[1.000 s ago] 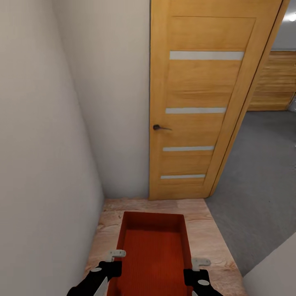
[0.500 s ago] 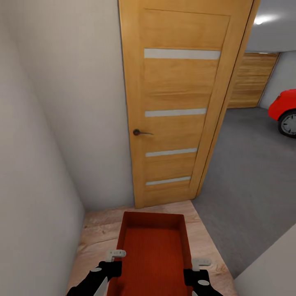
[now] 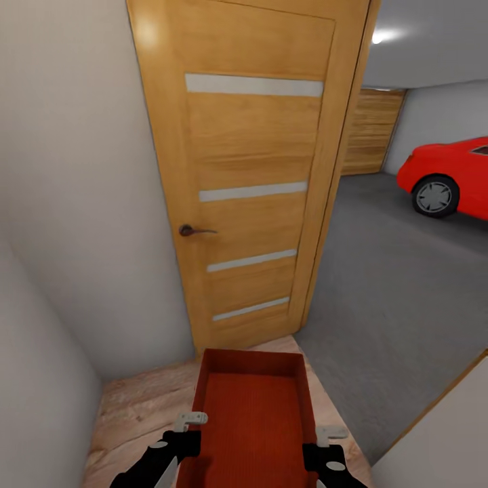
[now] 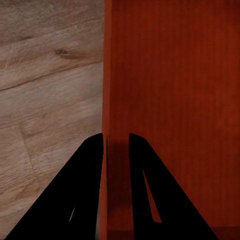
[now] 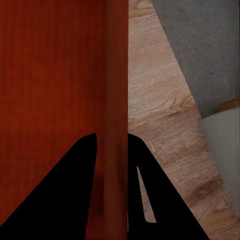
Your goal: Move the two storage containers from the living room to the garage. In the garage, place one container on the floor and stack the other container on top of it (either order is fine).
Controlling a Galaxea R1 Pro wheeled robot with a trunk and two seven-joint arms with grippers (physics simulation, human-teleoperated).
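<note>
Storage container, orange-red, open top, held out in front of the robot's trunk, above the light wood plank floor, long axis pointing fwd toward the doorway. Interior looks empty, ribbed bottom.

Left gripper is clamped on the bin's left long wall. In the left wrist view the left gripper has one black finger each side of the wall edge, narrow gap, wall sandwiched between. Right gripper does the same on the right long wall; in the right wrist view the right gripper straddles the rim, outer finger against the wall, small gap at the inner finger. So both are closed on the container, one per side, roughly opposite each other near the end closest to the robot.

Ahead: wooden door w/ four pale horizontal strips and a dark lever handle, swung open, standing just beyond the bin's far end. White wall on the left, close. To the right of the door is the opening into the garage: dark grey floor, red car at far right w/ one wheel visible, wood-slat panel on the back wall, ceiling light on. Plank floor meets the grey floor at the threshold, just right of the bin's far corner. Pale wall corner at lower right.
</note>
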